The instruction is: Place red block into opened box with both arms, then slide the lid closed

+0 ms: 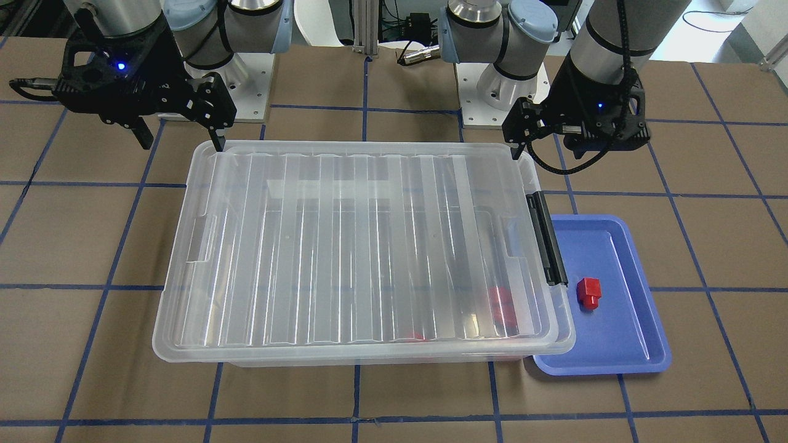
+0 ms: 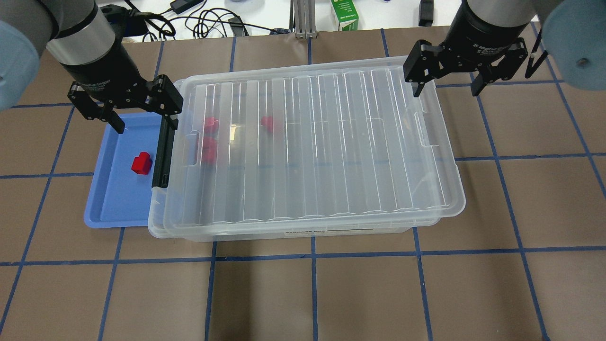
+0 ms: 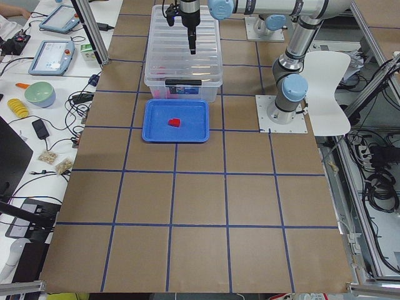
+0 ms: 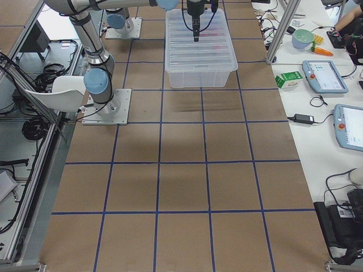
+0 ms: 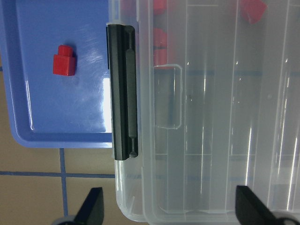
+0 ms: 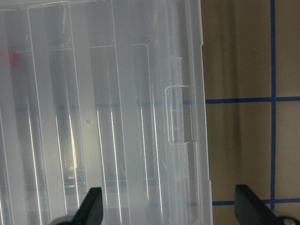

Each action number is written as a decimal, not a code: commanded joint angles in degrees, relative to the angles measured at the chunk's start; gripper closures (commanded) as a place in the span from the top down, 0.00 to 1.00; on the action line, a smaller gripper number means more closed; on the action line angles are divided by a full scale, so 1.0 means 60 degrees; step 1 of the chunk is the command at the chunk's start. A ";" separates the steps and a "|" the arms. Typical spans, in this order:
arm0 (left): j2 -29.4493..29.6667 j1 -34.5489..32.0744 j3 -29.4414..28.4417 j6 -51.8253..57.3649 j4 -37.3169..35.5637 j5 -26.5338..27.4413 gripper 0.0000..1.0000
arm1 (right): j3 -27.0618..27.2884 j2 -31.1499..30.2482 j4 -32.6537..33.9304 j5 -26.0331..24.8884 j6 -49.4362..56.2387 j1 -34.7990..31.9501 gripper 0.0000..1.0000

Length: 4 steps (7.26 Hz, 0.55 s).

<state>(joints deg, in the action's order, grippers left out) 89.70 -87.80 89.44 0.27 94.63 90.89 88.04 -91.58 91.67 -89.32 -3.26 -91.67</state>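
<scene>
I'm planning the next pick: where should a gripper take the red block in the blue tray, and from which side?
I'd grip the red block across the flat sides of its wider cube body, not the stub, coming straight down: it lies alone in the shallow blue tray.

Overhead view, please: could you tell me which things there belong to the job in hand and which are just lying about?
Job in hand:
- red block, lying on the blue tray
- box
- lid, lying over the box
- left pincer and right pincer, both open

Lying about:
- green carton
- cables, beyond the table's far edge
</scene>
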 commanded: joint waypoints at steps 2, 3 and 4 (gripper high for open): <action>-0.0038 -0.0001 0.0005 -0.0001 0.0005 -0.0031 1.00 | -0.0011 0.0014 0.0086 0.0004 0.0031 0.0015 1.00; -0.0039 -0.0015 0.0005 -0.0016 0.0034 0.0056 1.00 | -0.0011 0.0086 0.0160 -0.0069 0.0133 0.0102 1.00; -0.0039 -0.0015 0.0019 -0.0016 0.0048 0.0027 1.00 | -0.0054 0.0275 0.0334 -0.0099 0.0583 0.0364 1.00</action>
<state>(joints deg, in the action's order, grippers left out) 89.49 -87.86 89.50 0.21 94.80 91.04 87.91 -90.94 92.70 -89.64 -2.02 -90.86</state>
